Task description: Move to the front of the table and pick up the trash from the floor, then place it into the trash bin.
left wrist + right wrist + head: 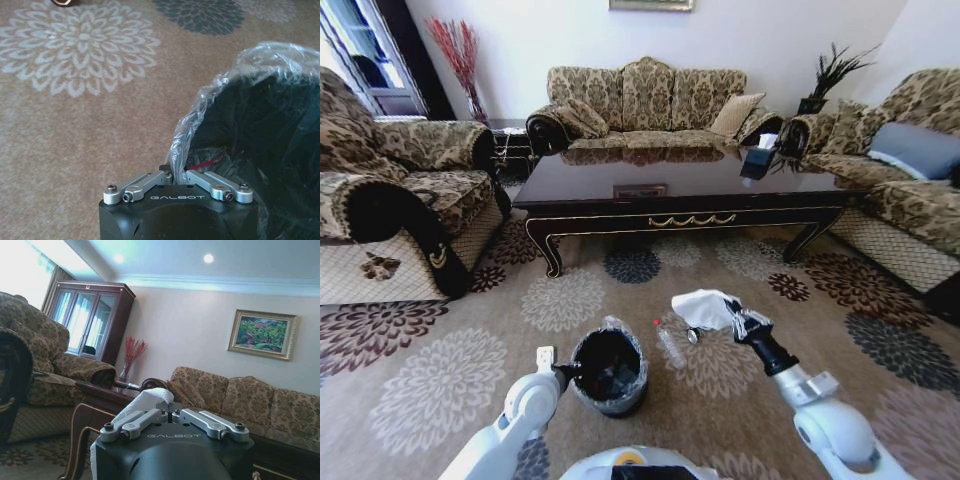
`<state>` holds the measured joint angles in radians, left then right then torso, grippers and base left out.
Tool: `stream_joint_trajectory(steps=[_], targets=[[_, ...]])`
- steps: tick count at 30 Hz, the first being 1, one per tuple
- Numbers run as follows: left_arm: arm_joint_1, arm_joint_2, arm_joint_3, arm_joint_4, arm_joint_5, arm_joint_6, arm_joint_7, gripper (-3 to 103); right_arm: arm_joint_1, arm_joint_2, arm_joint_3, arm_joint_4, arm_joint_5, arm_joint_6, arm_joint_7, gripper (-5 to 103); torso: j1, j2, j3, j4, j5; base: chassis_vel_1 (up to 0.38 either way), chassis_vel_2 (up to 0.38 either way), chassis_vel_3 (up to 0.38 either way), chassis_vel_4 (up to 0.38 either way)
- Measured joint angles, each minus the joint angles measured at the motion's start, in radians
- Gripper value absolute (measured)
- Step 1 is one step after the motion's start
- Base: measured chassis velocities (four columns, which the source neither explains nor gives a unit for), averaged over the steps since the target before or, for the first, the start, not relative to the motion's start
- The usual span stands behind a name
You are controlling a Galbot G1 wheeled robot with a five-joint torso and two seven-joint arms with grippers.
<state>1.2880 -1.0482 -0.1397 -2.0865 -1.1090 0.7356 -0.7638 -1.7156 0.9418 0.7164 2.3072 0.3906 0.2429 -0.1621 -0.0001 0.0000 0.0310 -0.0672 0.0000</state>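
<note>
The black trash bin (608, 372) with its clear bag stands on the flowered floor (450, 385) just in front of me. My left gripper (566, 372) is shut on the bin's left rim, and the left wrist view shows my left gripper (173, 175) pinching the bag edge of the trash bin (260, 150). My right gripper (741, 323) is lifted right of the bin, shut on crumpled white paper (705, 308). In the right wrist view the right gripper (172, 413) holds that paper (145, 401). A clear bottle (671, 347) and a shiny round object lie on the carpet. The dark table (680, 185) stands beyond.
Patterned sofas flank the table: one at the left (390, 210), one behind (650, 105), one at the right (910, 170). A dark tissue box (758, 160) sits on the table's right end. Open carpet lies between me and the table.
</note>
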Motion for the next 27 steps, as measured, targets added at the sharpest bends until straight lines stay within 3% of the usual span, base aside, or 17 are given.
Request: stream_joint_trajectory(steps=[12, 18, 27], targets=[[-0.139, -0.023, 0.12, 0.033, -0.021, 0.0, -0.015, 0, -0.077, -0.042, -0.031, 0.128, -0.023, -0.016, -0.019, 0, 0.0, 0.0, 0.0, -0.0002, 0.0, 0.0, 0.0, 0.0, 0.0], [-0.186, -0.036, 0.172, 0.042, -0.037, 0.0, -0.039, 0, -0.117, -0.039, -0.085, 0.132, -0.128, -0.002, -0.038, 0, 0.0, 0.0, 0.0, -0.0002, 0.0002, 0.0, 0.0, 0.0, 0.0], [-0.176, -0.049, 0.195, 0.039, -0.04, 0.0, -0.052, 0, -0.144, -0.043, -0.144, 0.099, -0.211, 0.017, -0.047, 0, 0.0, 0.0, 0.0, -0.0001, 0.0, 0.0, 0.0, 0.0, 0.0]])
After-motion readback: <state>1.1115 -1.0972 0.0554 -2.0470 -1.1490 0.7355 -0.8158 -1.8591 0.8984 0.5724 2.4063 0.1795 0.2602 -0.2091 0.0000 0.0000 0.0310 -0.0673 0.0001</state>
